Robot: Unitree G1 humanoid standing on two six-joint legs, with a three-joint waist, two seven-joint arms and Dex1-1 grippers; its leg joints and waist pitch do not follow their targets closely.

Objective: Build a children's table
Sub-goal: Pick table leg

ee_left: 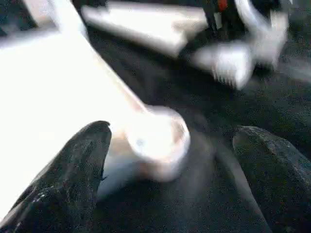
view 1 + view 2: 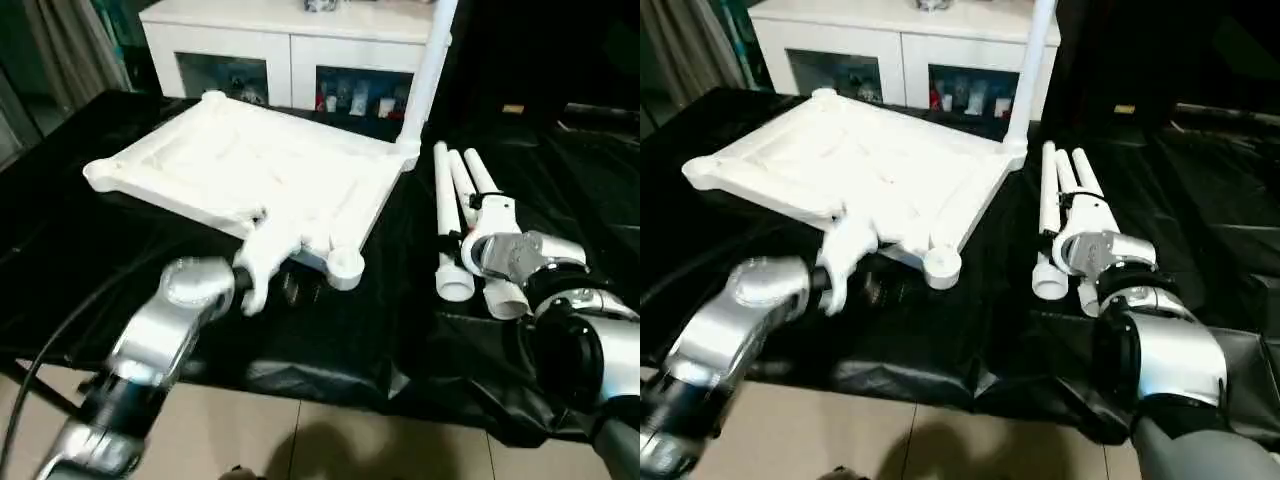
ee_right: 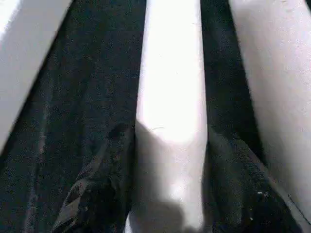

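Black sheeting covered the desk (image 2: 120,230) from edge to edge and hung in wrinkles over its near edge, above a pale tiled floor (image 2: 330,440). Behind the far edge stood a white cabinet (image 2: 290,45) with glass doors and small coloured things inside it, and a grey curtain (image 2: 70,45) hung at the far left.

White plastic, the children's table (image 2: 250,180) lay upside down on the left half of the desk, its ribbed underside up. One leg (image 2: 428,70) already stood upright in the far right corner socket. Three loose legs (image 2: 452,215) lay side by side on the right half of the desk, their wide ends toward the near edge.

The left pincer (image 1: 170,165) was at the near edge of the tabletop, its two black fingers (image 1: 73,165) spread wide short of the near right corner socket (image 2: 345,263). The right pincer (image 3: 170,184) had closed on one loose leg (image 3: 172,97), with a dark finger on each side of the white tube.
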